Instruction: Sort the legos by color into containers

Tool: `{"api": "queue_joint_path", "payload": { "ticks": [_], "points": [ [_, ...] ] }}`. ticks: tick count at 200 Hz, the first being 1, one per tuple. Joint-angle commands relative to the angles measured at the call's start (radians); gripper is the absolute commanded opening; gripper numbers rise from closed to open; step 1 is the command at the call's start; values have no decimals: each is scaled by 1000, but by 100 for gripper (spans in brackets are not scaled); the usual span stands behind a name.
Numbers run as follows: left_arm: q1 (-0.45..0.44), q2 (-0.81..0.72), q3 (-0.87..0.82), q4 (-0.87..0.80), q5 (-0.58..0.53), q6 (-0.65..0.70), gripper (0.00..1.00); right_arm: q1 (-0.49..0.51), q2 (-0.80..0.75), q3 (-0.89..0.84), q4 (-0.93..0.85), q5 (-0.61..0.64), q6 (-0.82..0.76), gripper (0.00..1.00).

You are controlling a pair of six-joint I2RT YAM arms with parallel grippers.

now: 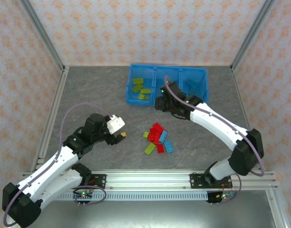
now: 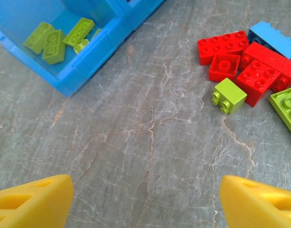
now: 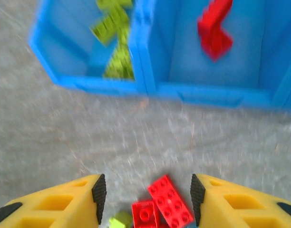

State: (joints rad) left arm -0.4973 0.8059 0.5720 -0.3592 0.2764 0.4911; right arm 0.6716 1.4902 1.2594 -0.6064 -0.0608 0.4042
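Loosely heaped short of the bright blue plastic bin (image 1: 130,83), small red, green and blue studded bricks (image 1: 158,137) look light, rigid, slick, so pinch flat sides; left gripper (image 2: 145,187) and right gripper (image 3: 148,194) gape empty.

The grey, marble-veined tabletop (image 1: 98,95) carries a bright blue bin (image 1: 136,101) toward its far side, with its three side-by-side compartments resting flat on the surface. Nearer the middle, well apart from the bin, a small cluster of loose legos (image 1: 158,137) lies directly on the tabletop. In it several red bricks (image 2: 240,57) touch one another, with light blue bricks (image 1: 168,146) on the cluster's right and yellow-green bricks (image 2: 228,95) on its left.
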Motion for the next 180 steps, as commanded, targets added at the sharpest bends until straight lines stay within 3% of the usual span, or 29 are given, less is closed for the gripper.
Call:
{"api": "queue_joint_path", "payload": {
  "ticks": [1, 41, 80, 128, 180],
  "points": [
    [-1, 10, 12, 35, 40, -24, 81, 6, 93, -8, -107, -69, 49, 53],
    [-2, -6, 7, 28, 17, -19, 81, 14, 269, 64, -107, -145, 99, 81],
    [-2, -28, 0, 25, 1, -14, 81, 22, 383, 90, -110, -97, 105, 92],
    [-1, -25, 2, 28, 6, -14, 81, 41, 431, 67, -146, -42, 132, 90],
    [-1, -25, 6, 23, 4, -11, 81, 48, 426, 18, -142, -42, 227, 78]
  ]
}}
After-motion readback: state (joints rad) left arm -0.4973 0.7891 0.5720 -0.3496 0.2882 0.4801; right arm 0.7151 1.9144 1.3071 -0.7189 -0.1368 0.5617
